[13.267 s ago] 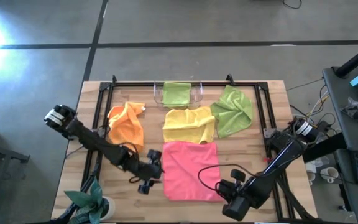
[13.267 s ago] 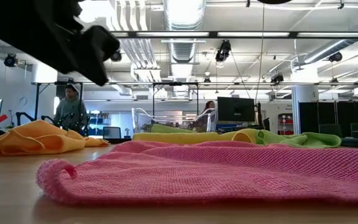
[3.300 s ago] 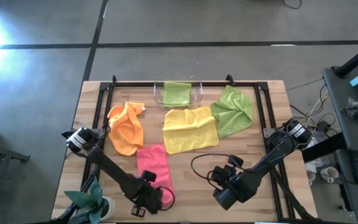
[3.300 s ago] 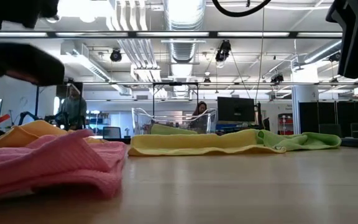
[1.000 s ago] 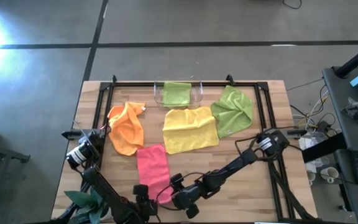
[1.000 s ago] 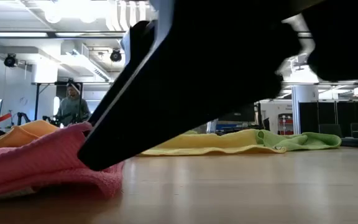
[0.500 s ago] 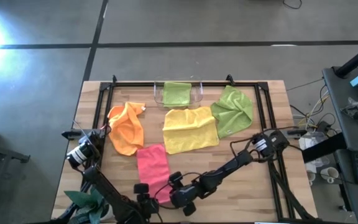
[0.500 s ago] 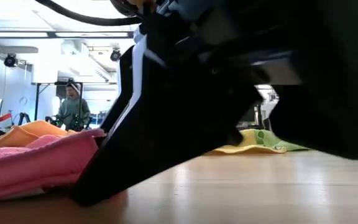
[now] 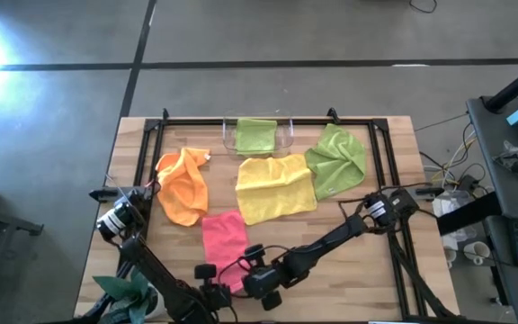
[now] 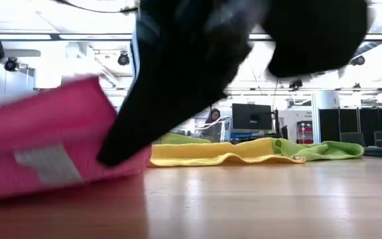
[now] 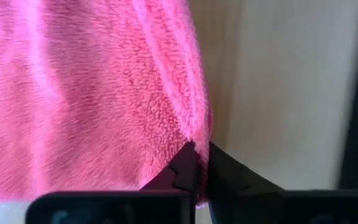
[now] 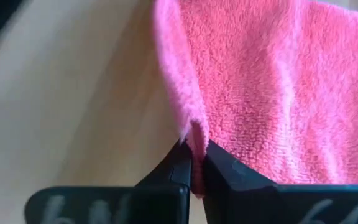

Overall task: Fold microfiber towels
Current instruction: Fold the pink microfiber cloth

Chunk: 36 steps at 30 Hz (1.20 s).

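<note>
The pink towel (image 9: 224,236), folded into a narrow strip, lies near the table's front, left of centre. Its near end (image 10: 45,149) is raised off the wood and shows a white label (image 10: 48,164). My left gripper (image 9: 212,283) is shut on the strip's near left corner. My right gripper (image 9: 245,274) is shut on its near right corner. An orange towel (image 9: 183,184), a yellow towel (image 9: 275,186) and a green towel (image 9: 338,159) lie farther back. Another green towel (image 9: 256,135) sits in the clear tray (image 9: 228,137). My left gripper pinches the pink towel's near left corner (image 11: 194,138) between its two fingers (image 11: 182,167), right at the side edge. That corner is lifted off the table. My right gripper pinches the near right corner (image 12: 192,134) between its two fingers (image 12: 221,168), where the edge folds together. This corner is lifted too, and the far part of the strip rests on the wood.
A black frame (image 9: 380,162) runs around the work area. A potted plant (image 9: 131,292) stands at the near left corner. Bare wood (image 9: 349,270) lies to the right of the pink strip. In the low view, people stand in the room behind.
Both grippers have shut on the pink towel's near corners. They have raised its near end off the table. The strip now looks shorter from above, and its far end has shifted a little to the right.
</note>
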Tool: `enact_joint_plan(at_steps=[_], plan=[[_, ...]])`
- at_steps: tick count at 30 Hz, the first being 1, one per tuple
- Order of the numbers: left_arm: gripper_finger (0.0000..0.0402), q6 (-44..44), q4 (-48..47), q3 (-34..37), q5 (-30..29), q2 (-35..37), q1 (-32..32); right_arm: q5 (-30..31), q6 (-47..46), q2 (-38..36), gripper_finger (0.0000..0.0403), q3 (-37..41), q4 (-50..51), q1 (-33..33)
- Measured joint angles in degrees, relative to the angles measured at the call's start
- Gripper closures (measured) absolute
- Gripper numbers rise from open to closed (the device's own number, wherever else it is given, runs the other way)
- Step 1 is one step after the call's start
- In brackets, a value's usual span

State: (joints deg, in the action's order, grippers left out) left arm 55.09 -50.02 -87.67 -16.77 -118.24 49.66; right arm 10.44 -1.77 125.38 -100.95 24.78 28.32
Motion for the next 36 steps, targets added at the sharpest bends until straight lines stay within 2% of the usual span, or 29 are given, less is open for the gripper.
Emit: enact_joint_plan(at_steps=[5, 8, 12, 15, 19, 22, 26, 36], plan=[[0.0396, 0.02, 0.32, -1.51, 2.47, 4.30, -0.03, -1.18, -4.93, -0.02, 0.0393, -7.13, 10.28, 1.63], [0.0396, 0.14, 1.03, -2.50, 6.28, 7.04, -0.08, -3.18, -8.49, -0.11, 0.0394, -11.28, 14.72, 2.72], [0.0396, 4.14, 3.55, -2.83, 11.89, 10.01, -0.10, -3.41, -12.32, -0.13, 0.0394, -16.73, 17.95, 4.85], [0.0396, 6.67, 2.85, -2.83, 13.03, 11.69, -0.10, -3.01, -13.91, -0.21, 0.0394, -19.23, 18.52, 5.84], [0.0396, 7.63, -4.35, -2.78, 11.04, 12.66, -0.93, 1.42, -16.17, -0.15, 0.0394, -18.54, 18.61, 4.95], [0.0396, 7.63, -9.06, -1.76, 9.33, 12.66, -3.09, 1.61, -21.51, -0.03, 0.0394, -15.70, 19.30, 2.92], [0.0396, 7.06, -9.29, 0.50, 9.43, 12.66, -6.62, 1.29, -28.14, 0.00, 0.0394, -12.38, 20.28, 1.02], [0.0395, 5.81, -8.50, 3.74, 11.09, 12.53, -11.98, 0.02, -34.72, 0.00, 0.0394, -8.17, 19.77, -1.16]])
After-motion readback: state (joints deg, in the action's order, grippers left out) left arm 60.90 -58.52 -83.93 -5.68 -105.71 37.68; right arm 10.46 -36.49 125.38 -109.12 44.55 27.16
